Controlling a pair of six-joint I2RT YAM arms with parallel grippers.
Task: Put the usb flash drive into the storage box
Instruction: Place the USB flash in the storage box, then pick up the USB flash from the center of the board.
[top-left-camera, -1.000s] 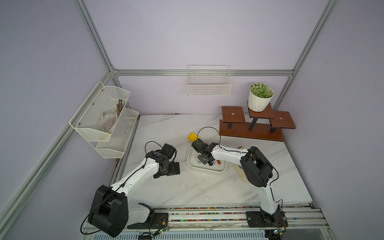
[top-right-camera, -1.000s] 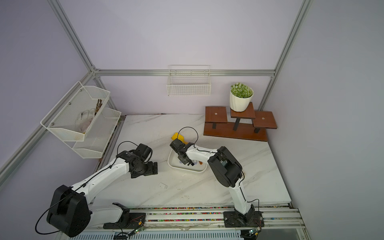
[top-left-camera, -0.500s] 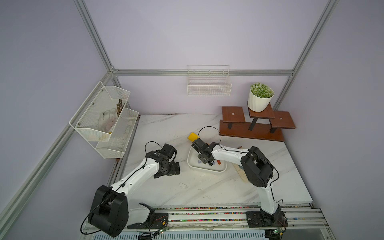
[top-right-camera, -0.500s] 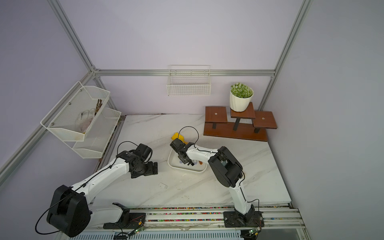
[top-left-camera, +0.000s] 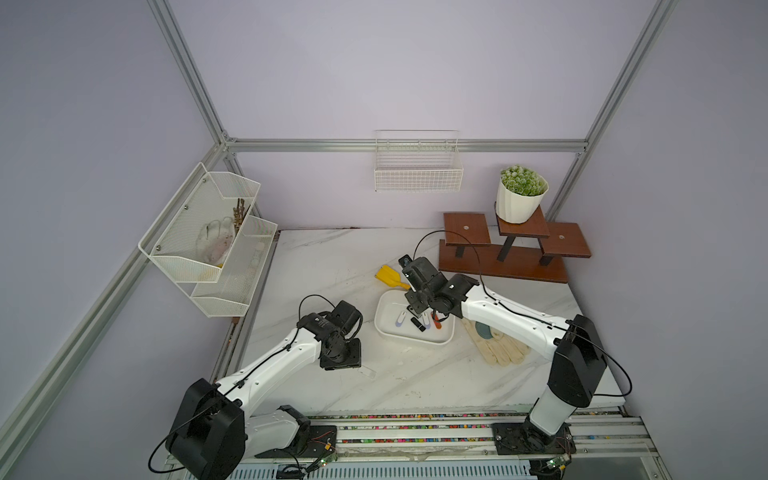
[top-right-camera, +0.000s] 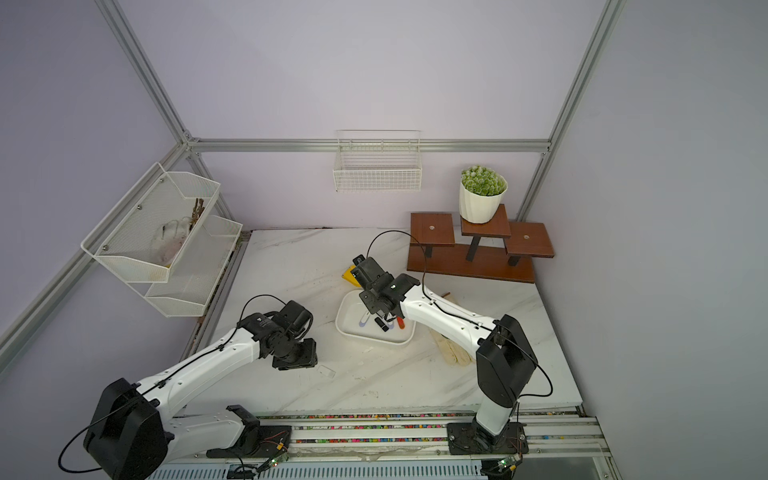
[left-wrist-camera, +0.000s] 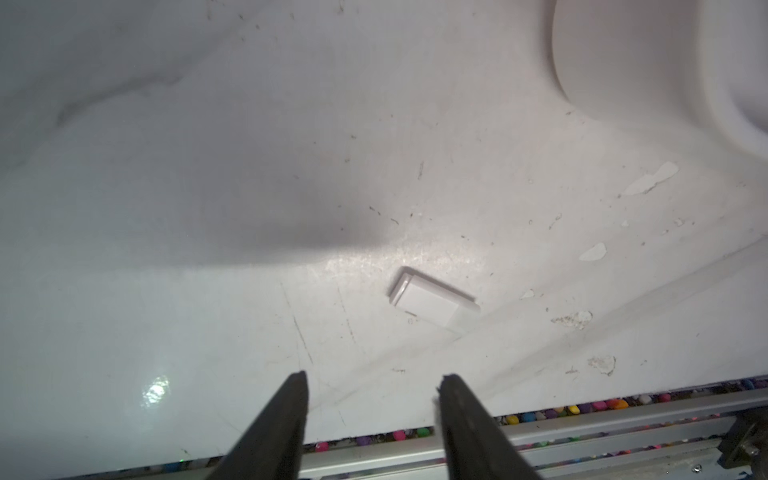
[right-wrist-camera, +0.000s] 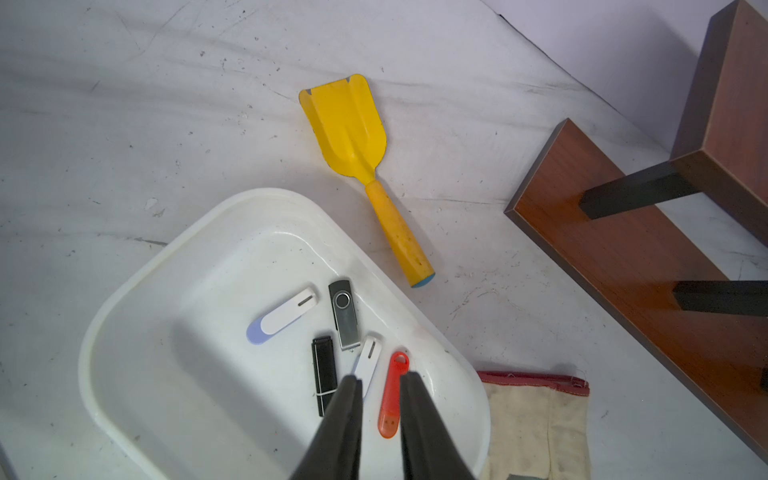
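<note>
Drive (left-wrist-camera: 432, 301) is lying flat just ahead of the left gripper (left-wrist-camera: 374, 378), its long axis slanting across those partly open, empty jaws.

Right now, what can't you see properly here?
Small white piece, left wrist view: too plain to tell flash drive from cap.
Slim white flash drive, right wrist view: end hidden behind right gripper.
Work glove: cut off by that picture's edge.
Mesh basket contents, in a top view: too small.
</note>
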